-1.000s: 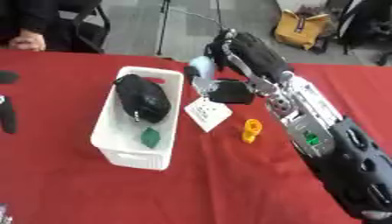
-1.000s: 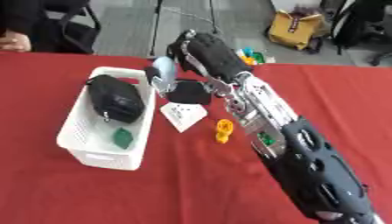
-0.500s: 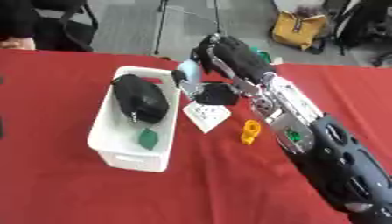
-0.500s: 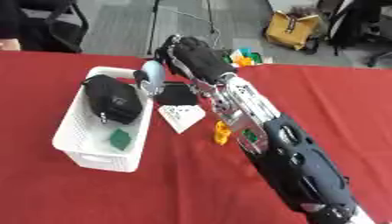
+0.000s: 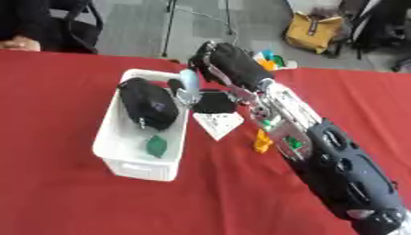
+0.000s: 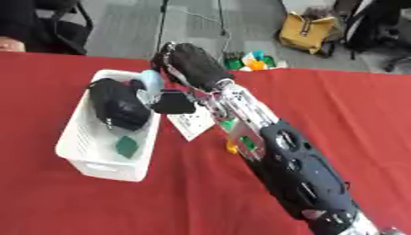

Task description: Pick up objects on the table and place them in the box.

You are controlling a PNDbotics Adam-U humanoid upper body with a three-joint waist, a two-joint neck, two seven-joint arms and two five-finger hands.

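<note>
Holding: right hand (image 5: 229,69) has its fingers curled round a small pale blue object (image 5: 188,82), right at the far right corner of the white box (image 5: 120,156).
Object: pale blue, rounded, looks like a small bottle or tube; exact kind not readable.
Handling (judgement): likely light and stiff, smooth skin so it may slip; best held round its middle, as the fingers appear to have it now.
Position: object sits over the box's right rim, between the black pouch (image 5: 147,103) inside and the black flat part of the right hand outside.
Arm pose: right arm comes in from the lower right, stretched diagonally up-left across the red table (image 5: 64,193), palm turned down toward the box.
Box contents: black pouch at the far end, small green item (image 5: 156,145) near the middle.
Left on table: white card (image 5: 218,123) just beside the box, orange piece (image 5: 262,140) next to the forearm, colourful bits (image 6: 250,59) at the far edge.
Left hand: not visible in either view.
Risk (judgement): release too far right and the object lands on the rim or the card, not inside.
</note>
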